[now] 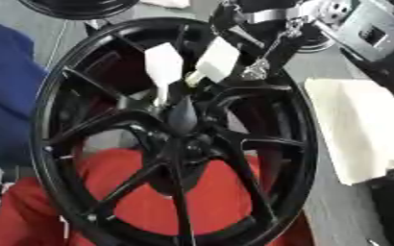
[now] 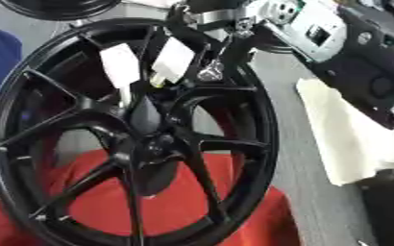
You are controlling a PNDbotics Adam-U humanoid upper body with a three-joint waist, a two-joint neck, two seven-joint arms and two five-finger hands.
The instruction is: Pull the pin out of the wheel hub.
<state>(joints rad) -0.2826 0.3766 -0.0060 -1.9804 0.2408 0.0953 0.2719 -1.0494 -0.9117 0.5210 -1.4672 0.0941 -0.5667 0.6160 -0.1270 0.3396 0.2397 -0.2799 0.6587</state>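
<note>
In the left eye view, your landmark is the black wheel hub [image 1: 179, 139], lying nearly flat, face up, filling most of the frame. Its rim runs close to the left edge and out past the bottom edge, so there is little open room on those sides. Below and behind the hub lies a red cloth [image 1: 150, 192], showing through the spokes. Left of the hub sits something blue [image 1: 7, 86]. Right of the hub, past a strip of grey tabletop [image 1: 326, 211], lies a white sheet [image 1: 360, 125]; that strip is the widest free lane beside the rim. Your right hand [image 1: 234, 60] comes in from above the hub's upper right, reaching through the rim toward the centre. Two white blocks on stems stand beside the hub's centre cone. A small pale stem [image 1: 193, 78] shows at the lower end of the right-hand block; whether that is the pin, and whether the fingers are pinching it, you cannot tell.

In the right eye view, the silver and black forearm [image 2: 318, 33] slopes down from the upper right corner over the hub's rim, wrist bent so the fingers point down and left toward the centre. Another dark rim [image 2: 62, 7] peeks in above the hub.
</note>
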